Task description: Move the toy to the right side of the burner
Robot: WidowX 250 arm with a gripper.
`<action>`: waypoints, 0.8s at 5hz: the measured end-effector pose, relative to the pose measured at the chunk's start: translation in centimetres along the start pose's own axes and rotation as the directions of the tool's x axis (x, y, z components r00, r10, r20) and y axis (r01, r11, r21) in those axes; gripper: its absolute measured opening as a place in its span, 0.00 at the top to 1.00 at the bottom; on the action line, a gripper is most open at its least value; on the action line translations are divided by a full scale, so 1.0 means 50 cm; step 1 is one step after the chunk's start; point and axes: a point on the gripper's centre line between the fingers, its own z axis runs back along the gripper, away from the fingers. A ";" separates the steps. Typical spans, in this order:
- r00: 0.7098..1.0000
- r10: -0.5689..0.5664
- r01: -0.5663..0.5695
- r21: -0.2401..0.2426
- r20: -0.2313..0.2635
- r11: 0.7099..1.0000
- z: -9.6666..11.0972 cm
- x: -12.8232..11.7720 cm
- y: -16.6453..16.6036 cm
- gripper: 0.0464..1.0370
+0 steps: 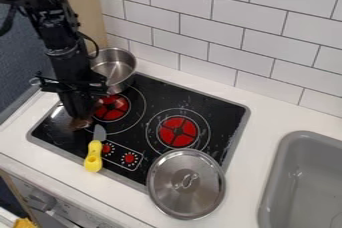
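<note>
Fingers of the black gripper [80,116] point down at the left part of the stovetop [150,92], but whether they stand apart, together or clamped on something, I cannot tell. Just at their tips is a small, blurred brownish thing [81,124], which looks to be the toy; it is left and a little to the near side of the left red burner [111,107]. The right red burner [178,132] is well apart from it. A knife with a yellow handle [93,156] lies across the stovetop's near edge, blade pointing to the far side. By the far left corner stands a metal pot [113,68]. A round metal lid [186,184] overlaps the near right corner and the white desk [248,164]. At right is a grey sink [275,184].
</note>
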 end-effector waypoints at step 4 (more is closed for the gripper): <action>0.993 -0.111 0.114 -0.146 0.029 0.983 0.144 -0.044 -0.090 0.95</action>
